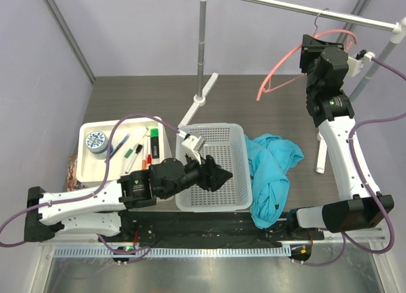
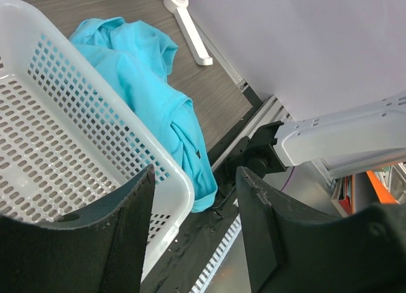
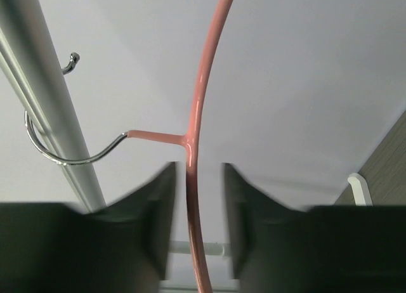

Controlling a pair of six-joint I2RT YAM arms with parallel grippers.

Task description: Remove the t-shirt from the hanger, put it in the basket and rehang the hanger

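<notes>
Left jaws hang wide and empty over the basket (image 1: 228,141). T-shirt (image 1: 273,169) lies crumpled on the table (image 1: 254,103) just right of it, off the hanger (image 3: 195,84). Right jaws narrowly straddle the hanger without clear contact; a pull could unhook it from the rail (image 1: 285,6).

Bright, even light, soft shadows; right gripper (image 3: 193,226) blurred close-up; rest sharp.

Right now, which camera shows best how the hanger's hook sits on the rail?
The right wrist view: the hanger's wire hook curls around the rail close up. The top external view shows most of the pink hanger, but its hook only small. The left wrist view shows none of it.
</notes>
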